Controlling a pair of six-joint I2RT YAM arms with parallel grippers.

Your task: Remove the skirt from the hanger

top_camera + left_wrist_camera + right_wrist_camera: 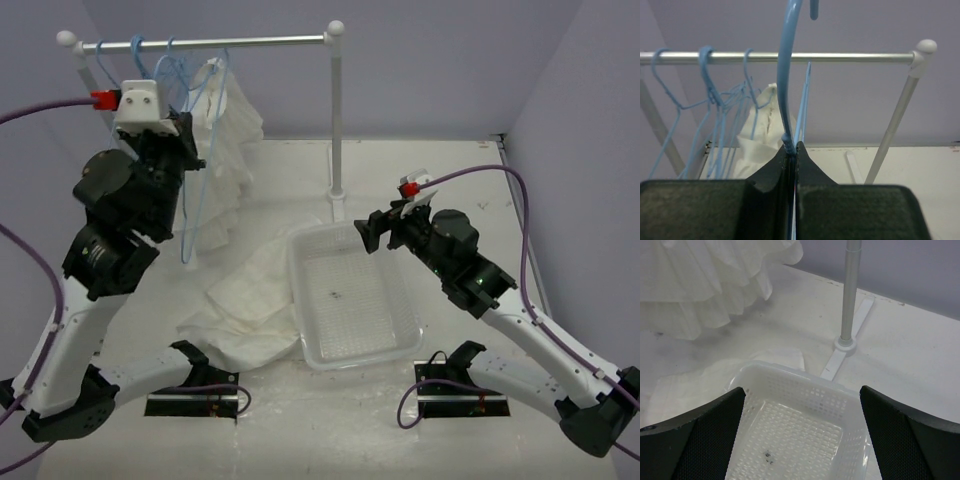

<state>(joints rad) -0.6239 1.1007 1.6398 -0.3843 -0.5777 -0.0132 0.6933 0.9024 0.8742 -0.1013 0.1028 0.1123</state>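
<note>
Left gripper: jaws pressed together on the neck of a blue hanger, just below its hook. The hook curves up in front of the rail; the frame edge cuts off its top. From above, that hanger hangs down from the grip at the rack's left end.

Right gripper: fingers spread wide, nothing between them, poised over the far end of the basket.

Basket: clear plastic with mesh walls and floor, sitting on the table between the two arms. Only a few small dark specks show on its floor.

Skirt: plain white, wrinkled, lying in a heap on the table against the basket's left wall, outside it. One edge reaches the basket's far left corner. In the right wrist view it lies flat to the left of the basket.

Rack: three more blue hangers hook over the rail. A white ruffled garment hangs among them, its tiers hanging clear of the table. Rack post stands just behind the basket.
</note>
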